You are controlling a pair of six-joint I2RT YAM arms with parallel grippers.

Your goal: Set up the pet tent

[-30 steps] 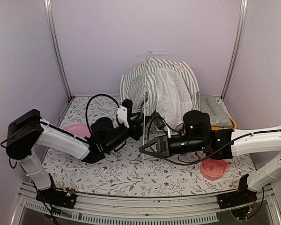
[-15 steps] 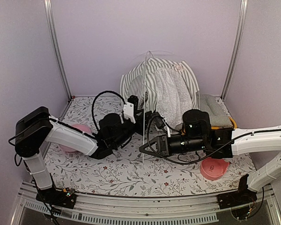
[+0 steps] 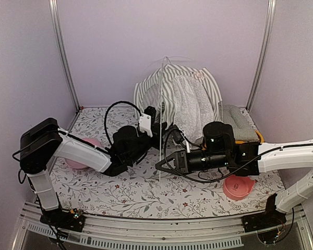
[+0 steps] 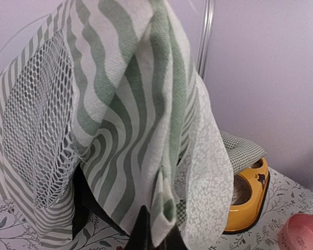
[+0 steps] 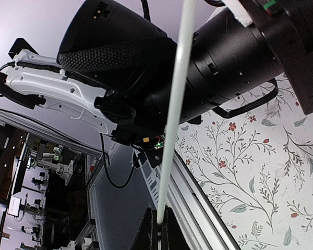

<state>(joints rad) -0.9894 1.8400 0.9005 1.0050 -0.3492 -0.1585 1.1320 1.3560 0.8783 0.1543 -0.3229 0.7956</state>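
The pet tent [image 3: 180, 96] slumps half-raised at the table's [image 3: 120, 195] far edge, striped cloth draped loose, lace curtain hanging in front. Toward the table's middle a thin white pole [image 3: 160, 120] stands upright, its foot clamped between the closed jaws of the right gripper [image 5: 159, 232]. Just left of the table's middle, the left gripper [image 4: 155, 237] is closed on a fold of the striped hem (a thin pinch, by the wrist view). The step looks like spreading cloth over the frame; next, the hem wants drawing outward while the pole is kept steady. A gingham cushion [image 3: 240, 121] lies at the table's far right.
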